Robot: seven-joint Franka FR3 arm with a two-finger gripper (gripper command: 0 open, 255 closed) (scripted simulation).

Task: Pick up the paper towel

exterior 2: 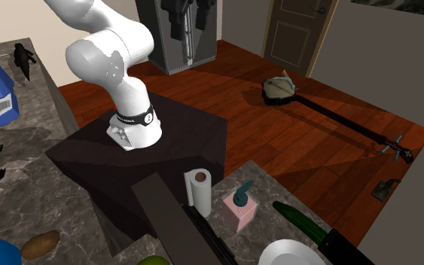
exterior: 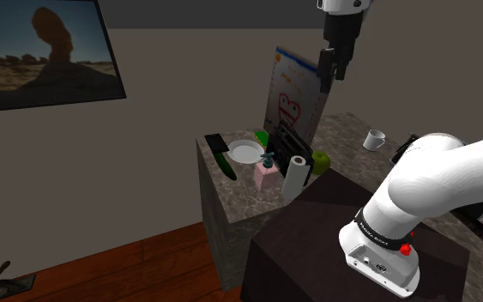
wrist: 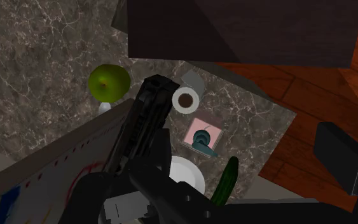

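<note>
My claw hangs high over the grey marbled stone bench, black fingers apart, nothing between them. The target is the upright white paper towel roll with a brown core, standing at the bench's near edge, close against the dark box stand.

I reckon the job is to centre over that brown core, come straight down, and close around the roll's middle. It looks soft, so a firm squeeze, and not too near the top or it could tip. I'd also turn the wrist first so neither finger lands on a neighbour.

Now the crowd, left to right in the shoulder view:
- At the bench's left edge lies a flat black utensil I can't name.
- A long dark green cucumber lies just beside it.
- A round white plate comes next.
- The pink square soap dispenser with a teal pump sits just beside the roll. That's the tight side.
- Behind the roll runs a long black slotted appliance, also very near.
- A tall white board with a red drawing stands behind that. It's close to my descent, so I'll watch it.
- A green apple sits near the roll.
- A white mug stands well apart, towards the far edge.
</note>
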